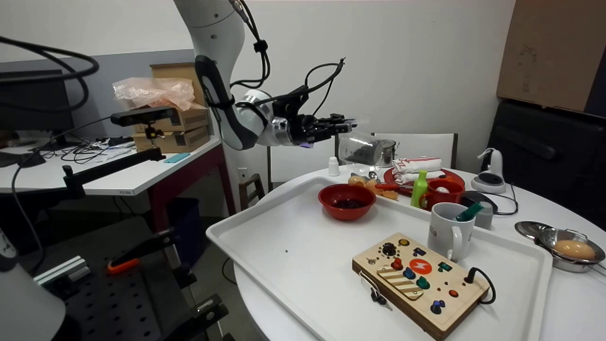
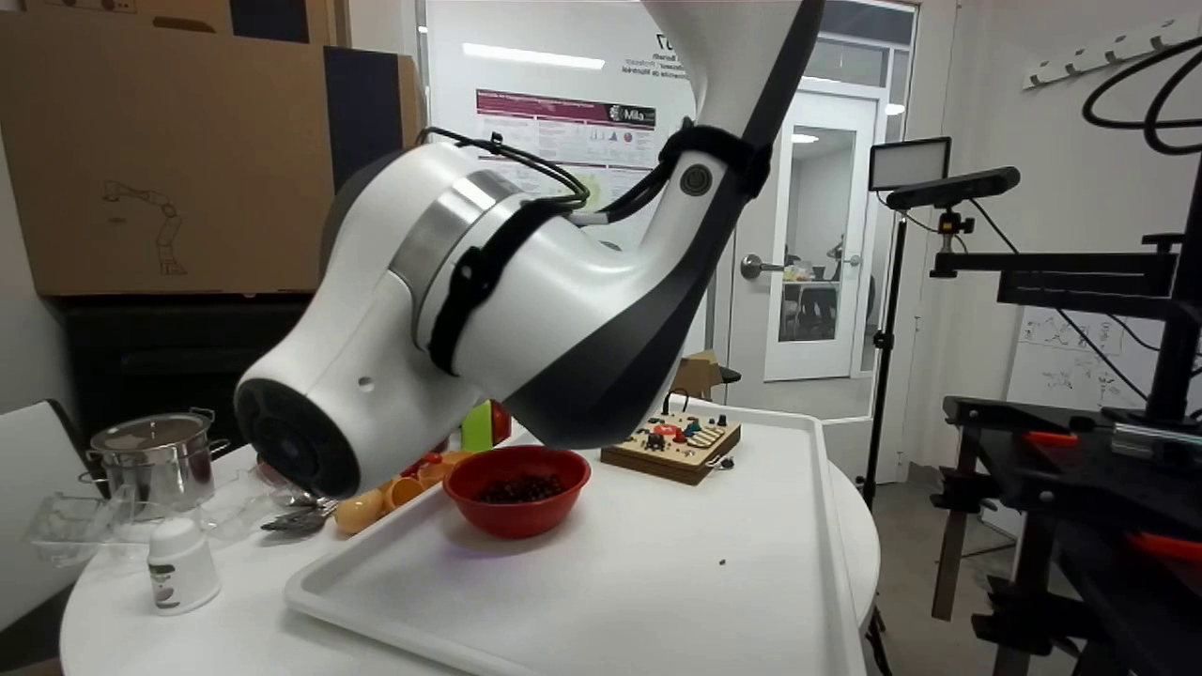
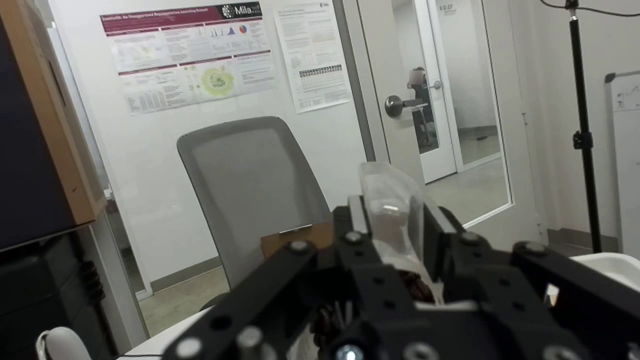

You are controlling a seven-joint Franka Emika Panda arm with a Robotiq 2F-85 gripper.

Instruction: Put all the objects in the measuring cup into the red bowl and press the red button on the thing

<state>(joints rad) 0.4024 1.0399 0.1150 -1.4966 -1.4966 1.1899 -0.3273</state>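
My gripper (image 1: 351, 124) is shut on the handle of the translucent measuring cup (image 1: 349, 148), held tilted in the air above the table's far side. Dark objects (image 1: 367, 154) lie inside the cup. The wrist view shows the clear handle (image 3: 392, 215) between the fingers (image 3: 392, 220) and dark pieces (image 3: 416, 286) below it. The red bowl (image 1: 347, 214) also holds dark pieces (image 1: 348, 203); it shows in the other exterior picture too (image 2: 516, 518). The thing, a wooden button board (image 1: 386, 289), lies on the tray with a red button (image 1: 396, 264). The arm hides gripper and cup in an exterior view (image 2: 526, 310).
A white tray (image 1: 303, 289) bears bowl, board and a white mug (image 1: 445, 232). One tiny dark piece (image 1: 286, 251) lies on it. Behind stand a green bottle (image 1: 419, 188), a red mug (image 1: 447, 194), a red plate (image 1: 458, 179), a metal pot (image 1: 388, 154) and a white bottle (image 1: 334, 166).
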